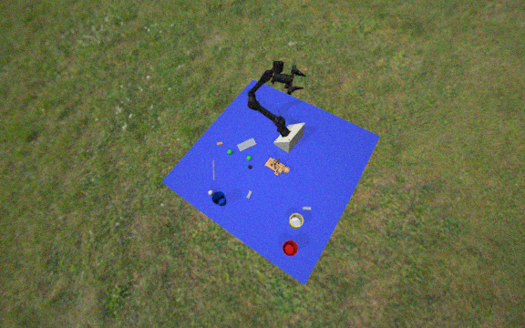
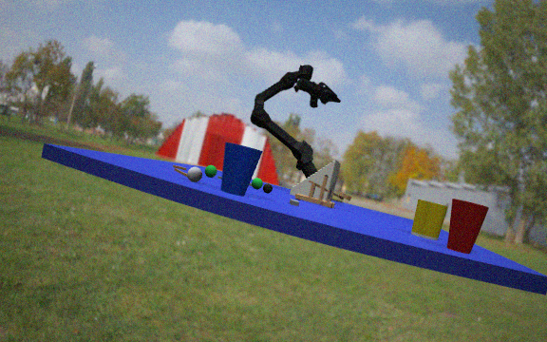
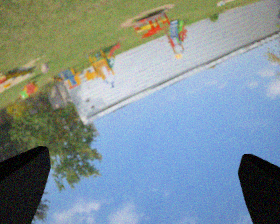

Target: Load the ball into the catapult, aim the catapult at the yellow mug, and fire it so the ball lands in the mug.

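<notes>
My gripper (image 1: 304,81) (image 2: 339,101) (image 3: 145,163) is open and empty, high above the back of the blue table. The small wooden catapult (image 1: 271,165) (image 2: 313,201) stands near the middle of the table. The yellow mug (image 1: 296,227) (image 2: 428,219) stands upright towards the front right, with a whitish inside. Two green balls (image 1: 230,152) (image 1: 249,158) (image 2: 211,171) (image 2: 256,183), a small black ball (image 1: 250,167) (image 2: 268,188) and a pale grey ball (image 1: 210,192) (image 2: 195,174) lie on the table. The catapult's cup is too small to make out. The wrist view shows only background between the fingers.
A red mug (image 1: 290,248) (image 2: 467,225) stands beside the yellow one. A dark blue mug (image 1: 218,198) (image 2: 240,168) stands near the pale ball. A white wedge (image 1: 292,137) (image 2: 333,176) is by the arm's base. A grey slab (image 1: 246,145), a thin stick (image 1: 213,169) and small blocks (image 1: 249,194) (image 1: 306,208) lie around.
</notes>
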